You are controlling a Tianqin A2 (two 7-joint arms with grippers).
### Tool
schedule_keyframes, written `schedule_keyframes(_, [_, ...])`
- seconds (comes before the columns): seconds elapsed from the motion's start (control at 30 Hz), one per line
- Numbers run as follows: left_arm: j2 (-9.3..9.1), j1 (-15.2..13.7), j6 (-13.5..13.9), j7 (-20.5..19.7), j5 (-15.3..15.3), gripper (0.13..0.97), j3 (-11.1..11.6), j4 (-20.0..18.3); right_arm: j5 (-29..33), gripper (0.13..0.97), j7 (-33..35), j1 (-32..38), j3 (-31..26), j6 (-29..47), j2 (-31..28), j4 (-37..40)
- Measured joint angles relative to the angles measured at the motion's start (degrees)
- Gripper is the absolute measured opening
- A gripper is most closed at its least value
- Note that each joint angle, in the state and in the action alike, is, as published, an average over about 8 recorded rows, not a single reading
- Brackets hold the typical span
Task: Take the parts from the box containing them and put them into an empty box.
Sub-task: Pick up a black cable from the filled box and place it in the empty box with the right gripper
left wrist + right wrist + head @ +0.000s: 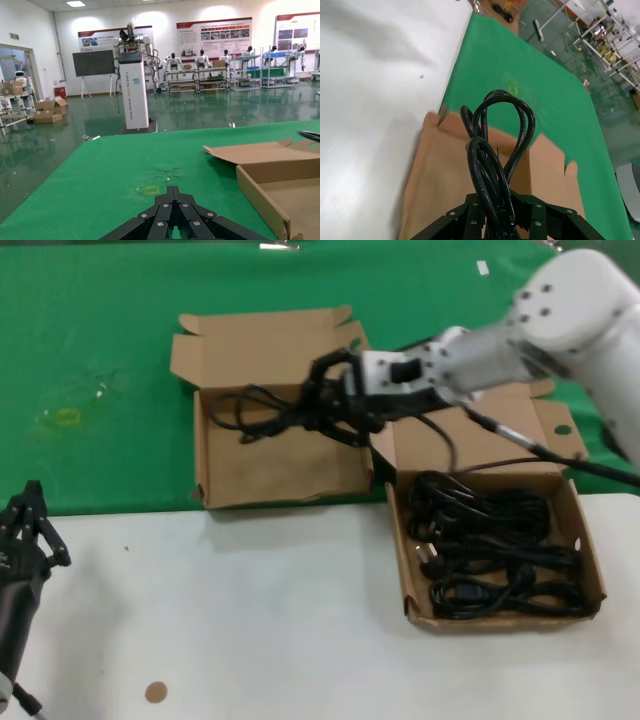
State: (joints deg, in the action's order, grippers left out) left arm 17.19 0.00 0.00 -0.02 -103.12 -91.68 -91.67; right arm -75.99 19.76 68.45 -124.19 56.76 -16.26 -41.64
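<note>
Right gripper (325, 400), fingers clamped on a cable (270, 410), holds it over the empty box (285, 475). Next: lower and release. Left gripper (25, 525) idles, seemingly closed.

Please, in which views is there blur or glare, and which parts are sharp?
Head view: the right gripper and its cable bundle are slightly smeared; the box of cables is sharp. Right wrist view: the held cable is crisp, the white table is smeared and washed out. Left wrist view: sharp, with lamps mirrored on the glossy floor.
</note>
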Motion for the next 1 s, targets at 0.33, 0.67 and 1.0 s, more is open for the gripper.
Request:
schedule_keyframes(0.33, [0.0,0.0,0.0,0.0,0.0,0.144,0.0,0.0,-0.3,0.205,6.0,5.1,0.0,-4.3,9.0,15.3])
schedule_keyframes(0.67, [0.0,0.0,0.0,0.0,0.0,0.144,0.0,0.0,-2.0,0.205,14.4,9.4,2.3,-8.0,13.4,29.5])
schedule_keyframes(1.0, [0.0,0.0,0.0,0.0,0.0,0.144,0.0,0.0,-3.4,0.235,19.9,11.9,4.7,-11.2,15.4,36.7])
